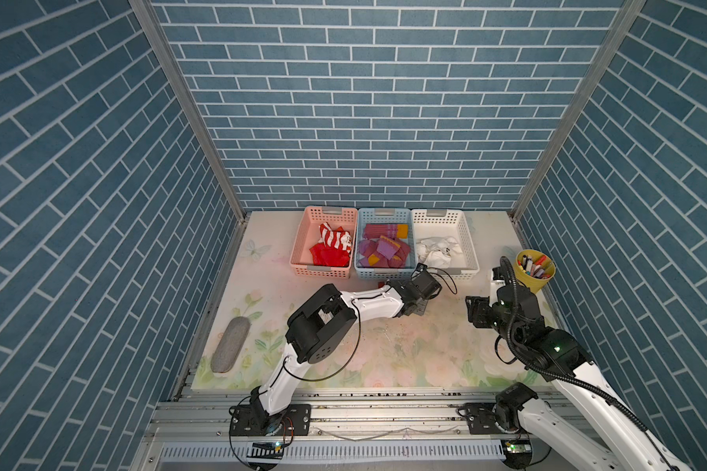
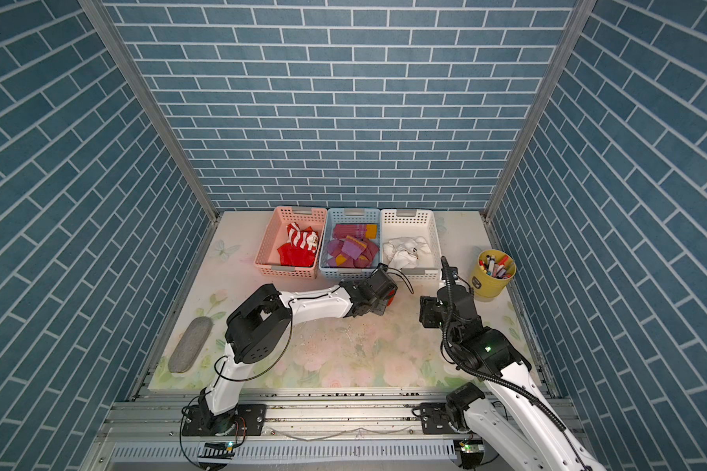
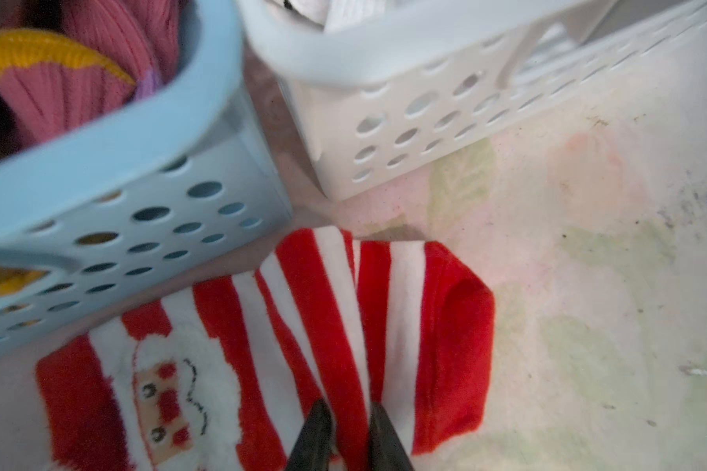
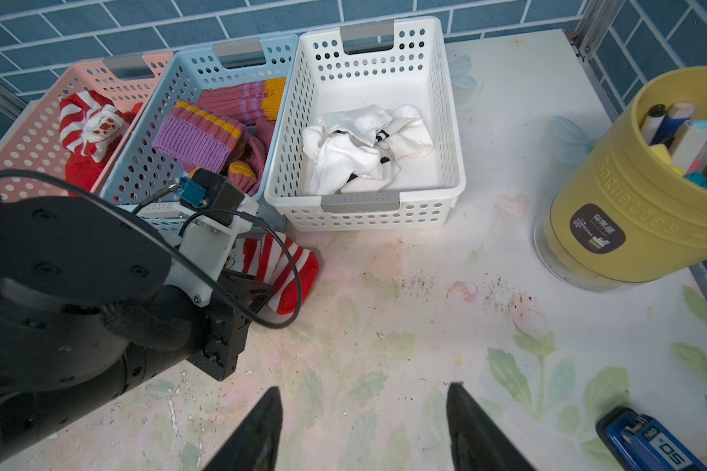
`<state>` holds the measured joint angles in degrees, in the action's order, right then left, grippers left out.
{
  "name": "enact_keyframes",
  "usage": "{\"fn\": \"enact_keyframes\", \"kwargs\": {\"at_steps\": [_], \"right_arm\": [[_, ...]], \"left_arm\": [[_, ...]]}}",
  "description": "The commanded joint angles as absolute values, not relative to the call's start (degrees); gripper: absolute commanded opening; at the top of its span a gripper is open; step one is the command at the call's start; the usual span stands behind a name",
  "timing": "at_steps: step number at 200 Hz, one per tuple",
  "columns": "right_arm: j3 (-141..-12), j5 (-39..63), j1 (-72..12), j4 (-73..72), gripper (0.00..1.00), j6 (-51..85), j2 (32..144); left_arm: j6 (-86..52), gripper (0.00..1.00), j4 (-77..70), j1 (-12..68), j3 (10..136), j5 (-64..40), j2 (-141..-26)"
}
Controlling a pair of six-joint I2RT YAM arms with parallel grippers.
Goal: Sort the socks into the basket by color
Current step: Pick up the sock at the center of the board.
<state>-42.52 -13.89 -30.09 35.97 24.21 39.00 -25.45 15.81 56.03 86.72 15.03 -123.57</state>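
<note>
One red striped sock (image 2: 391, 300) is lying mid-frame in a top view, just beside the blue basket (image 2: 343, 273). We are seeing our left gripper (image 3: 348, 403) pinching it, and our right gripper (image 4: 365, 387) is hanging spread, empty.

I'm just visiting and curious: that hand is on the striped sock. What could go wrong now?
The left hand pinches only a thin fold of the striped sock, so it might slip out on lifting. The pink basket lies just left of the blue basket; the sock could snag a rim or fall among the purple socks.
</note>
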Motion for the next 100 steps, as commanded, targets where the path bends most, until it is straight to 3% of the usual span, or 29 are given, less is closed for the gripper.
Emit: {"fn": "enact_keyframes", "kwargs": {"at_steps": [1, 63, 100], "right_arm": [[-41.47, -13.76, -29.87, 35.04, 0.64, 26.10, 38.76], [-39.83, -12.19, -29.84, 31.54, 0.64, 25.90, 39.42], [-38.67, -4.47, -29.83, 26.68, 0.64, 23.78, 40.54]], "left_arm": [[-24.61, 0.15, 16.11, 56.23, 83.70, 14.12, -119.29], [-23.37, 0.11, 19.66, 56.22, 76.24, 13.27, -106.40], [-22.20, 0.11, 19.51, 56.25, 72.46, 13.22, -98.41]]}}
